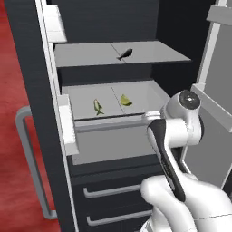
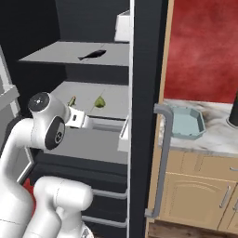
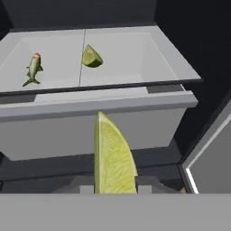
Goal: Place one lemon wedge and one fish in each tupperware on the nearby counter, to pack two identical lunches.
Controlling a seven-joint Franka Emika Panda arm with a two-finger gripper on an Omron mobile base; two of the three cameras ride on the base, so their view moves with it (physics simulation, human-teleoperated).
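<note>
In the hand view my gripper (image 3: 115, 186) is shut on a yellow lemon wedge (image 3: 113, 155), held upright in front of the closed fridge drawer (image 3: 103, 106). On the shelf above that drawer lie a second lemon wedge (image 3: 91, 57) (image 1: 126, 100) (image 2: 99, 102) and a small green fish (image 3: 34, 67) (image 1: 98, 107) (image 2: 72, 101). A dark fish (image 1: 125, 54) (image 2: 93, 55) rests on the shelf above. The pale blue octagonal tupperware (image 2: 197, 132) stands on the marbled counter (image 2: 218, 139) to the right of the fridge, with nothing in it that I can see.
The fridge door (image 2: 144, 116) with its long grey handle (image 2: 162, 158) stands between the arm and the counter. A second door with a handle (image 1: 27, 158) hangs open at the left. A dark paper-towel holder (image 2: 234, 114) stands at the counter's right end. Lower fridge drawers (image 1: 113, 190) sit below.
</note>
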